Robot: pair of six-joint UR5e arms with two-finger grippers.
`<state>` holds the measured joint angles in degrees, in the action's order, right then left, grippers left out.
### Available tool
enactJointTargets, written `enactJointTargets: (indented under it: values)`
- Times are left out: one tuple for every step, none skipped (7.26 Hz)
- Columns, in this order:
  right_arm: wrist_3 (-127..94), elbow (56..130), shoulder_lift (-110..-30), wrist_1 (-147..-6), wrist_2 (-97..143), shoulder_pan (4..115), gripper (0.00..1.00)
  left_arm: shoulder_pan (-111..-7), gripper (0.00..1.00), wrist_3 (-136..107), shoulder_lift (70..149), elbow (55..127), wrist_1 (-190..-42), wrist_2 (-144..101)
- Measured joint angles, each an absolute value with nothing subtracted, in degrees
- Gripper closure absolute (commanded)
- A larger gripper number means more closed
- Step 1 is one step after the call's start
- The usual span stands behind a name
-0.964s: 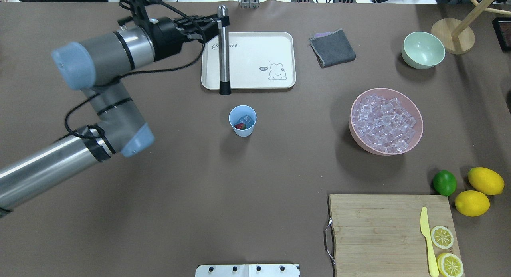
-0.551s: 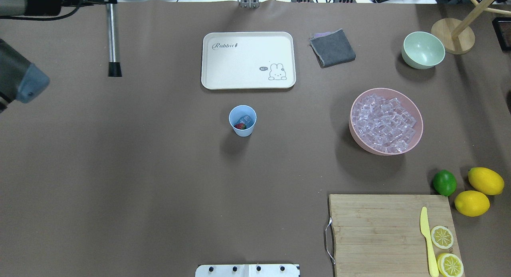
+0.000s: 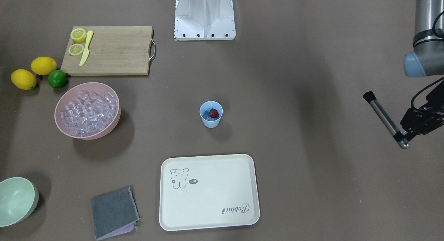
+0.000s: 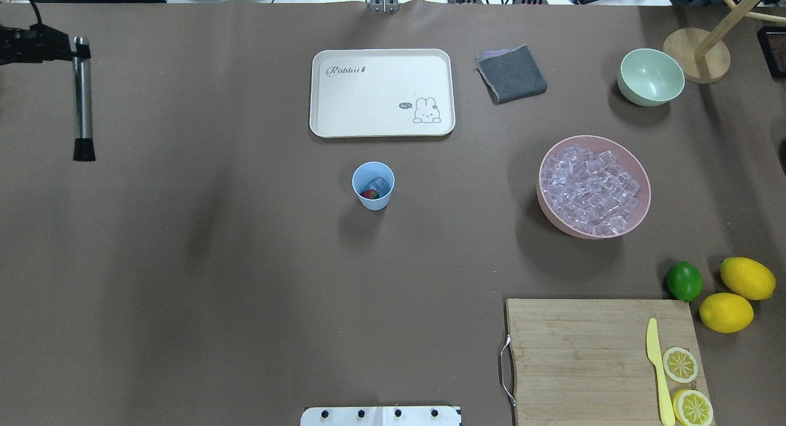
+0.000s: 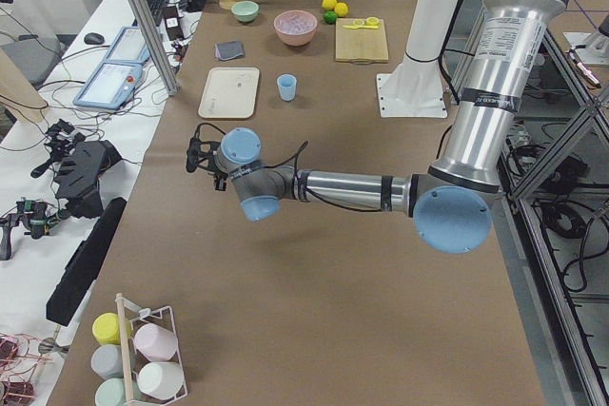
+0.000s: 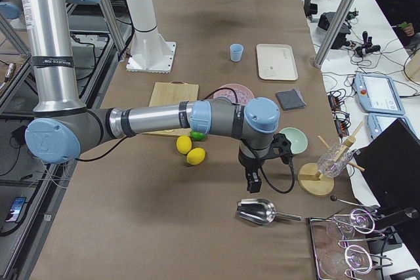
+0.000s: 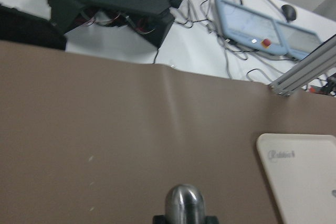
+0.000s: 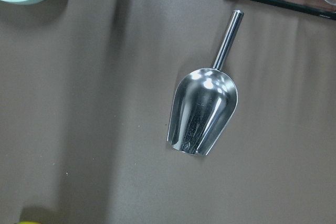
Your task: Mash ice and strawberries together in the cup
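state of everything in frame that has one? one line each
Cup: upright, ice and strawberry inside.
Strawberry: whole, unmashed.
Masher: held by its metal end, far from cup.
Left gripper: shut on masher.
Scoop: empty, lying flat.
Right gripper: open; hangs above scoop.
Pink bowl: full of ice.
Green bowl: empty.
Tray: empty.
Cloth: folded.

cup [image 4: 373,185]: one
strawberry [image 3: 214,113]: one
ice [image 4: 592,189]: many
bowls [image 4: 549,216] [image 4: 651,76]: two
whole lemons [image 4: 747,278] [image 4: 726,312]: two
lemon halves [image 4: 680,364] [image 4: 692,407]: two
lime [image 4: 684,281]: one
tray [image 4: 381,94]: one
cutting board [image 4: 583,352]: one
knife [image 4: 657,371]: one
cloth [image 4: 511,73]: one
scoop [image 8: 203,111]: one
masher [image 4: 81,94]: one
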<state>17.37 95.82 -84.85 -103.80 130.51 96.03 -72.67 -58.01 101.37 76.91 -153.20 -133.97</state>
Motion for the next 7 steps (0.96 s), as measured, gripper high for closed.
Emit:
enactJointTargets:
  values:
    - [17.36,96.41,-85.04,-103.91,130.59,96.05,0.01,-73.66,0.81,-52.68,98.58,76.27,-150.66,-136.25]
    - [17.42,96.81,-85.21,-103.93,130.63,96.06,0.01,-74.11,0.81,-45.86,96.09,74.88,-148.88,-137.35]
    - [17.51,97.05,-85.34,-103.91,130.62,96.06,0.01,-74.27,0.8,-38.49,94.14,72.62,-148.0,-137.78]
    - [17.61,97.19,-85.54,-103.9,130.61,96.06,0.01,-74.29,0.8,-33.46,92.72,70.62,-147.6,-137.87]
    - [17.78,97.36,-85.9,-103.89,130.59,96.06,0.01,-74.3,0.79,-31.32,91.4,69.61,-147.23,-137.78]
    - [17.92,97.59,-86.23,-103.9,130.55,96.09,0.01,-74.29,0.77,-30.59,90.37,69.38,-146.66,-137.52]
    - [18.0,98.06,-86.76,-103.94,130.51,96.12,0.01,-74.19,0.76,-30.33,89.87,69.21,-146.17,-137.2]
